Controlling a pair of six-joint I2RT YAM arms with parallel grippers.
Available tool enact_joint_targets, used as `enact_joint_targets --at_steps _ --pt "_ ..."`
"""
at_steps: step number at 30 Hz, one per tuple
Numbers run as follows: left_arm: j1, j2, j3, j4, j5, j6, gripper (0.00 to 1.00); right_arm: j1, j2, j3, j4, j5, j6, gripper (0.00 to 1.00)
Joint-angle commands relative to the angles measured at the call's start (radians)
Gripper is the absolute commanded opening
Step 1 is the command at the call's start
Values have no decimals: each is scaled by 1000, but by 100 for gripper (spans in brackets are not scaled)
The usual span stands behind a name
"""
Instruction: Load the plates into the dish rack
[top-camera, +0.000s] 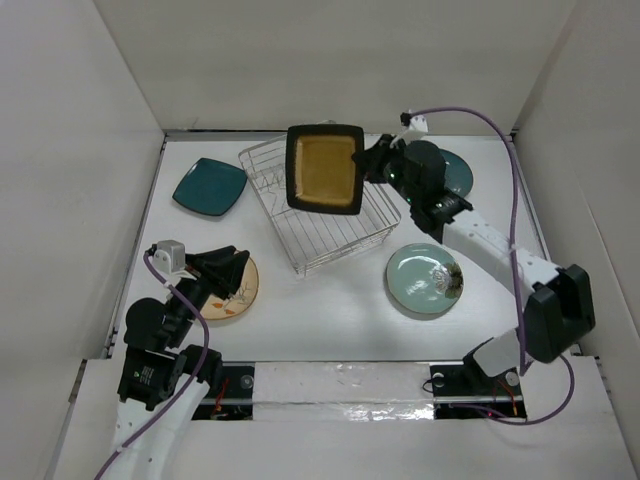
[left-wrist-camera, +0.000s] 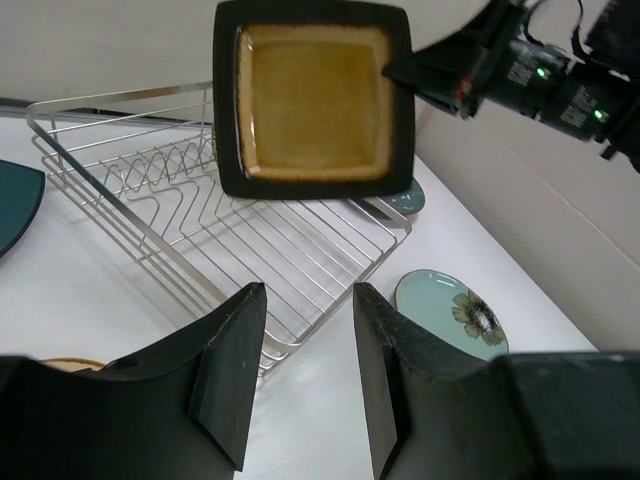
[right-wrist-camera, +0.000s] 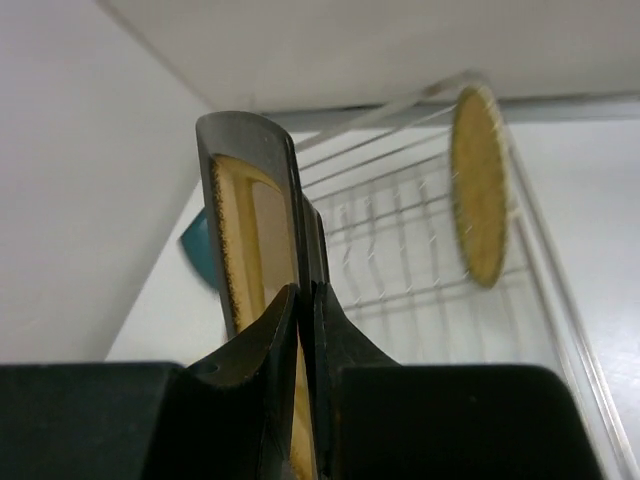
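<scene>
The right end effector (top-camera: 368, 165) is clamped on the black rim of the amber square plate (top-camera: 325, 168). It holds the plate on edge over the dish rack (top-camera: 330, 235), with the amber face turned toward the arms. In the right wrist view the two fingers (right-wrist-camera: 285, 330) pinch the rim from both sides. Whether the plate's lower edge touches the wires cannot be told.

The rack sits skewed near the middle of the surface (top-camera: 330, 320). A small yellow plate (right-wrist-camera: 478, 185) stands on edge among its tines. It shows only in the right wrist view and is blurred there.

The left end effector (top-camera: 238, 268) hangs with its fingers (left-wrist-camera: 230, 370) apart and nothing between them. It is above the cream patterned plate (top-camera: 243, 292), which lies flat near the left front of the surface.

The other plates lie flat outside the rack:
- The teal square plate (top-camera: 209, 186) is to the left of the rack, near the back.
- The pale green plate (top-camera: 424, 279), which has a flower on it, is just off the rack's right front corner.
- The dark blue-grey plate (top-camera: 462, 175) is at the back right, partly hidden by the right arm.
</scene>
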Motion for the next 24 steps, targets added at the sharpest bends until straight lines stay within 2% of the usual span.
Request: enact_joint_targets --at_steps 1,6,11,20,24 --pt "4 17 15 29 -7 -3 37 -3 71 231 259 237 -104 0" --pt "4 27 15 28 -9 -1 37 -3 307 460 262 345 -215 0" --pt "4 42 18 25 -13 -4 37 -3 464 667 245 437 -326 0" --pt "4 54 21 22 -21 -3 37 39 685 890 303 558 -583 0" --pt "4 88 19 23 -15 -3 37 39 731 927 305 561 -625 0"
